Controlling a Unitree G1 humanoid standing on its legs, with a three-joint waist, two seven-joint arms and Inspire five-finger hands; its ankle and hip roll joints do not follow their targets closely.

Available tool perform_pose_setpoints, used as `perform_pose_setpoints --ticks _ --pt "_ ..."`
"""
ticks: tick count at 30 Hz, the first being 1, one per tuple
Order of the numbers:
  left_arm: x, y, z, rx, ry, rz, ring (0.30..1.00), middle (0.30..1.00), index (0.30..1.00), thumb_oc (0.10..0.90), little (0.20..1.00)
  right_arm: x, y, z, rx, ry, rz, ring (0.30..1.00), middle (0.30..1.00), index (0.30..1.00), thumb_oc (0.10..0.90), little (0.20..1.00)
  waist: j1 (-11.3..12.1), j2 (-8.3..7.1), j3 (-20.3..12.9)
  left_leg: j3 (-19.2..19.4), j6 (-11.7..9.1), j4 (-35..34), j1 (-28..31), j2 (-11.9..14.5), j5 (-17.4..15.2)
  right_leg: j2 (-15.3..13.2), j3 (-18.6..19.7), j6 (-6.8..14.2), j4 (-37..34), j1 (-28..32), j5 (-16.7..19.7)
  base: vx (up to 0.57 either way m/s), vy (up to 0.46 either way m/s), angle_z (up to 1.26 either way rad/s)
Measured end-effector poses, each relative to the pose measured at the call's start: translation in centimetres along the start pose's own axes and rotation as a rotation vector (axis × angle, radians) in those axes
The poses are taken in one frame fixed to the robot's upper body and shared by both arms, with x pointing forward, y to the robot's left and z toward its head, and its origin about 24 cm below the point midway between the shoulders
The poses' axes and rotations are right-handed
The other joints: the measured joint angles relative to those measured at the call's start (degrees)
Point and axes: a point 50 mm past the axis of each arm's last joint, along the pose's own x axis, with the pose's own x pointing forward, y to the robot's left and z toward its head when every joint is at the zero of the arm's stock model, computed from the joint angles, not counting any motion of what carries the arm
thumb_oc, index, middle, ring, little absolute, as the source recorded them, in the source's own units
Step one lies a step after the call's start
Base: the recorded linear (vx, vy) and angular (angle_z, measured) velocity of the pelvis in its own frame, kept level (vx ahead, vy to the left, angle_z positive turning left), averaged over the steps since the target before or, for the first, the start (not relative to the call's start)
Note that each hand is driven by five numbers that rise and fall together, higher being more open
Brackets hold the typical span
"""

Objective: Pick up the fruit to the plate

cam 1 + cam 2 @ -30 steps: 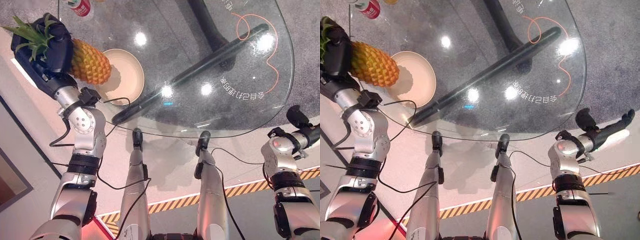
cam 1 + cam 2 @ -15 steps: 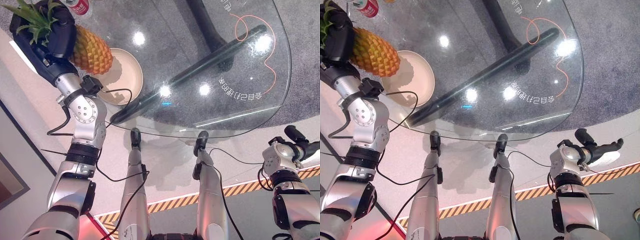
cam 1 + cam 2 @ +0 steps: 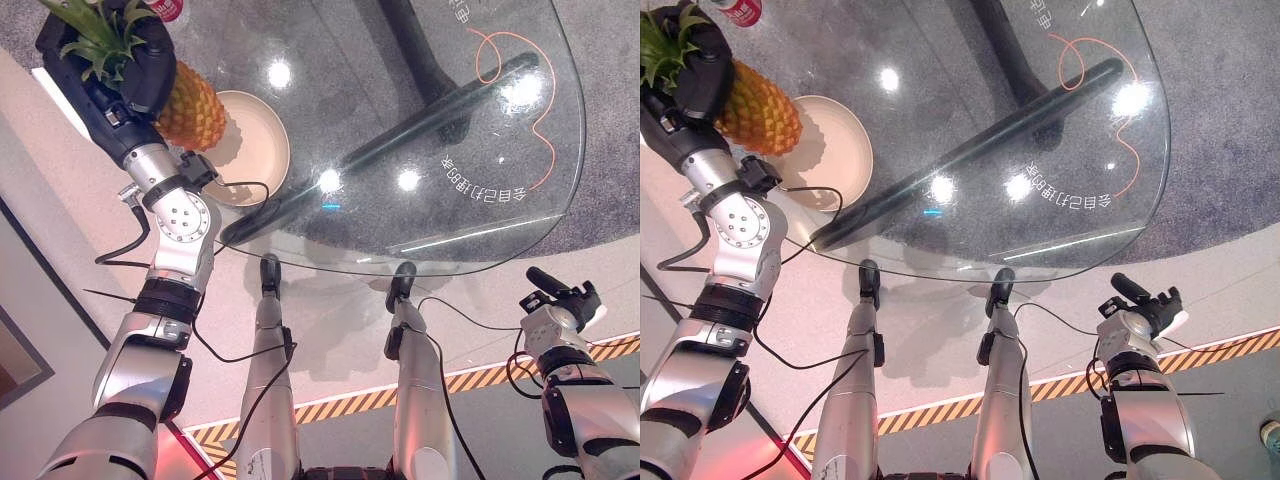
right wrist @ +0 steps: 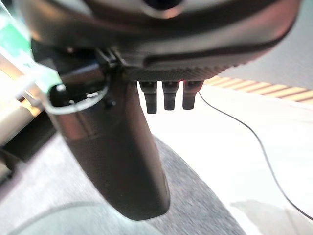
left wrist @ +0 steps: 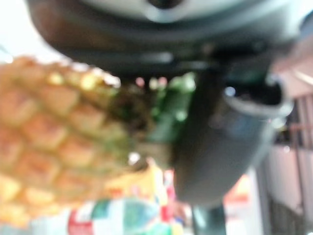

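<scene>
while clenched by the left hand, pineapple (tilted) overlapping plate rim

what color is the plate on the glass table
The plate is a plain cream beige, with no pattern; it shows best in the left eye view.

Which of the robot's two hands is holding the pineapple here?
The left hand, curled round the pineapple near its leafy crown beside the plate. The right hand hangs below the table edge, holding nothing.

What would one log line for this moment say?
left hand: shut on pineapple | pineapple: beside plate, not yet on it | right hand: open, idle off table
</scene>
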Motion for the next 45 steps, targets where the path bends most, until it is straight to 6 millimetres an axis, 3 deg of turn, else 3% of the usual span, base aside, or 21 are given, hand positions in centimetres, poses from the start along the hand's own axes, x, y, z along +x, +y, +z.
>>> perform_pose_setpoints --ticks 8,30,45 --pt "0.1 0.1 -0.4 0.023 0.013 -0.014 0.300 0.300 0.300 0.100 0.200 -0.4 0.7 -2.1 -0.050 0.084 0.082 0.900 0.900 0.900 0.800 0.900 0.0 -0.43 0.0 -0.1 0.0 0.0 0.0 0.0 0.0 0.0 -0.1 0.0 0.0 0.1 0.0 0.00 0.000 0.00" --pt "0.5 0.3 -0.8 0.037 0.033 -0.094 0.300 0.300 0.300 0.100 0.200 -0.6 1.2 -2.6 -0.068 0.103 0.146 0.900 0.900 0.900 0.800 0.900 -0.1 -2.07 -0.1 -0.5 0.0 0.0 -0.6 0.1 0.0 0.2 -0.7 -0.1 -0.8 0.2 0.1 0.00 0.000 0.00" --pt "0.3 -0.3 -1.3 0.027 0.071 -0.161 0.300 0.300 0.300 0.100 0.200 -0.7 1.5 -2.7 -0.079 0.106 0.161 0.900 0.900 0.900 0.800 0.900 -0.2 -2.38 -0.1 -0.5 0.0 0.0 -1.1 0.2 0.0 0.2 -0.8 -0.1 -1.1 0.0 0.3 0.00 0.000 0.00"
